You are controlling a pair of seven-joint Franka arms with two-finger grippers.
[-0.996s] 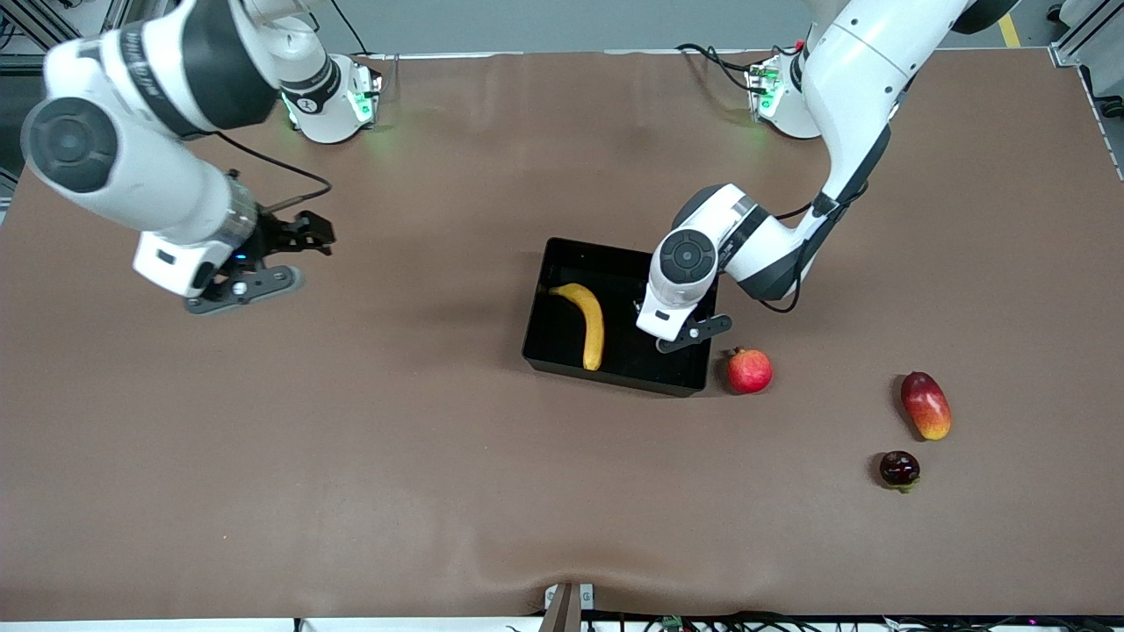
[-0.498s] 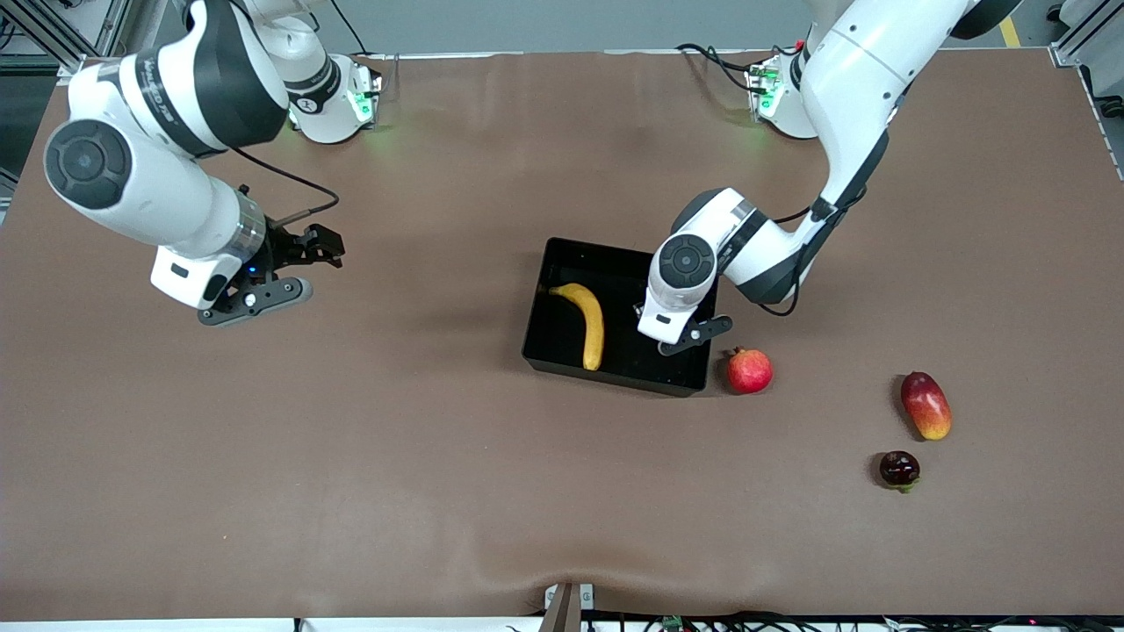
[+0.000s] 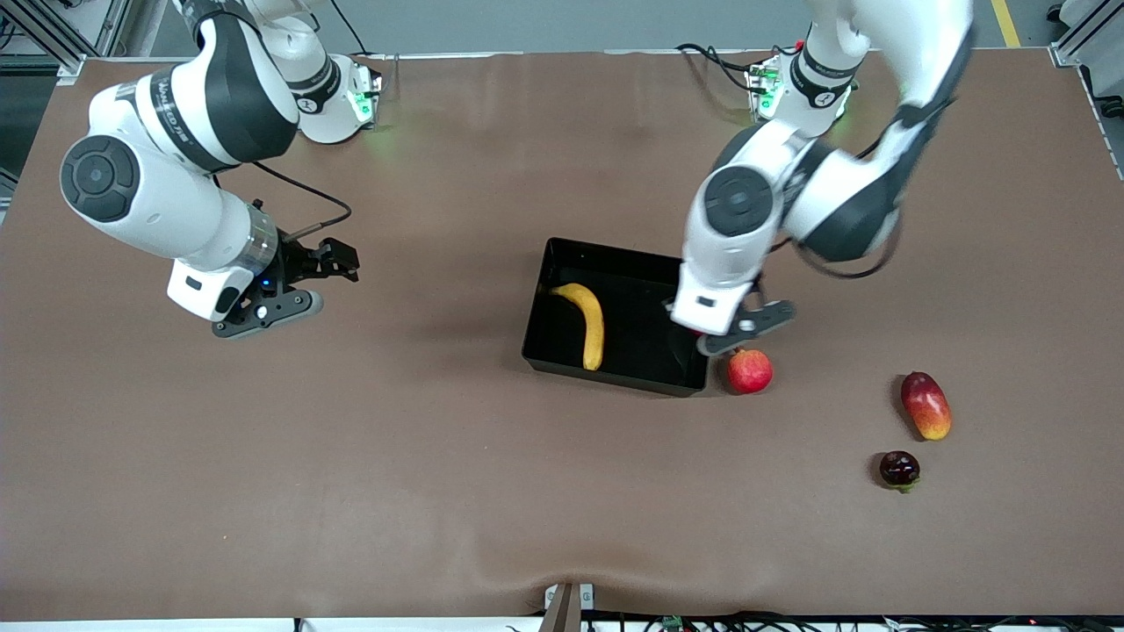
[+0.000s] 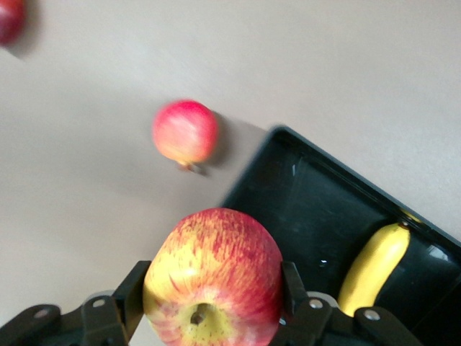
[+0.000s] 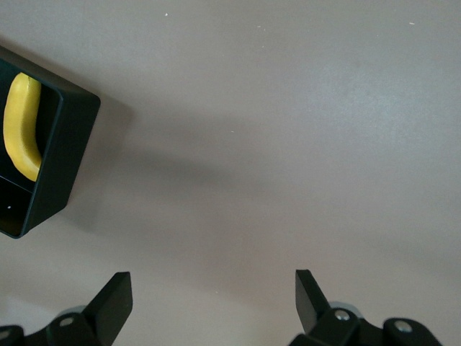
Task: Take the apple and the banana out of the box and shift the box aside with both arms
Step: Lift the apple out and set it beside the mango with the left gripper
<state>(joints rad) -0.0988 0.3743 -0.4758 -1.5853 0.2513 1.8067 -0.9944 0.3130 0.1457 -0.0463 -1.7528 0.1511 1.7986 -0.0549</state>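
Brown table surface (image 3: 439,456) fills the front view, robot bases along its top edge. Black box (image 3: 562,355) sits mid-table, open top, with the banana (image 3: 588,320) lying inside it toward the right arm's end. Left wrist view shows the red-yellow apple (image 4: 212,277) clamped between the left gripper (image 4: 212,299) fingers (image 4: 133,295), up in the air over the box corner toward the left arm's end. Left arm bends down from its base, forearm angled steeply, wrist pointing down. A round red fruit (image 3: 749,370) rests on the table just beside the box. Well apart, toward the left arm's end, lie a red-yellow oval fruit (image 3: 925,405) and a dark small fruit (image 3: 899,469). Right gripper (image 3: 303,281) hangs over bare table, jaws spread wide and holding nothing; right arm is folded, elbow high.
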